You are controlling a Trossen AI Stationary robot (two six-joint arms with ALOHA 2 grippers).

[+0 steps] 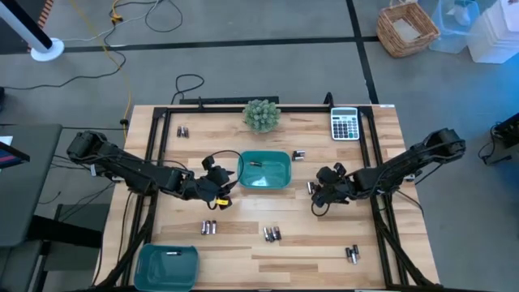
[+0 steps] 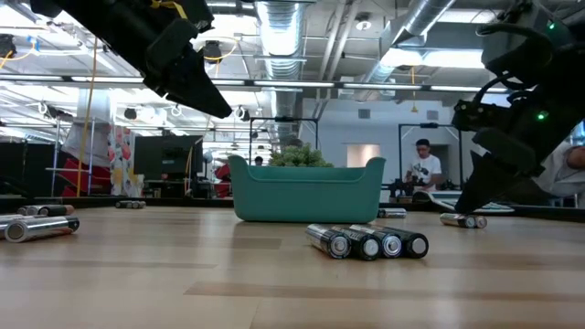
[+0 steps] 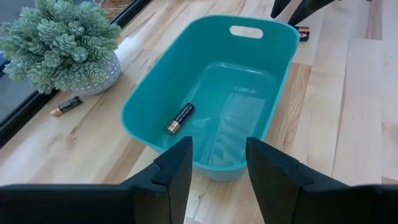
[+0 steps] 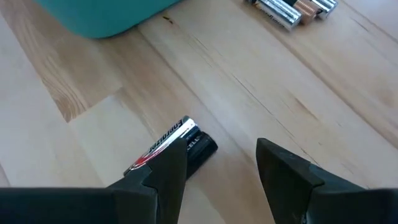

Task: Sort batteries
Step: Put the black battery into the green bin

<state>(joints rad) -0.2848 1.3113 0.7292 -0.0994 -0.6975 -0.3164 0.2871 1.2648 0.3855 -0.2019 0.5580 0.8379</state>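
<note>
A teal tray (image 1: 264, 169) stands mid-table with one battery (image 3: 180, 118) lying in it. My left gripper (image 3: 217, 168) hovers open just off the tray's left end, nothing between its fingers. My right gripper (image 4: 221, 165) is open and low over the table to the tray's right. Two batteries (image 4: 171, 144) lie side by side on the wood beside one of its fingers, off the gap. More batteries lie in small groups on the table (image 1: 209, 228), (image 1: 272, 234), (image 1: 352, 254), (image 1: 298, 155), (image 1: 183, 130). A second teal tray (image 1: 166, 266) at the near left corner holds one battery (image 1: 172, 254). My right gripper has one finger (image 4: 165, 174) standing in front of the near end of the two batteries, which lie flat on the table. Whether that finger touches them I cannot tell; the finger itself hides the spot.
A potted plant (image 1: 262, 114) and a grey calculator (image 1: 345, 123) stand at the far edge. A black frame (image 1: 158, 138) runs around the table. Bare wood lies between the middle tray and the near batteries.
</note>
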